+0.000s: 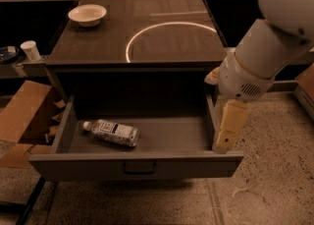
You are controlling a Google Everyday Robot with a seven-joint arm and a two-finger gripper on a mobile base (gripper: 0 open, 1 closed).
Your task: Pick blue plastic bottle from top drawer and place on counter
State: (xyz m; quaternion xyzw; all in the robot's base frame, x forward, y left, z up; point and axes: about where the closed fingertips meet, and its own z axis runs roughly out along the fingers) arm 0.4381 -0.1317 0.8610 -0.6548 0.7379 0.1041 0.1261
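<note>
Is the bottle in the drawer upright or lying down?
Lying down: the blue plastic bottle rests on its side in the top drawer, cap to the left. The claw hangs by the drawer's right wall.

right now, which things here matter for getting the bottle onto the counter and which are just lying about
For the job:
blue plastic bottle, lying on its side in the open top drawer
counter
gripper, by the drawer's right front corner

Lying about:
white bowl on the counter's back left
paper cup
cardboard box
</note>
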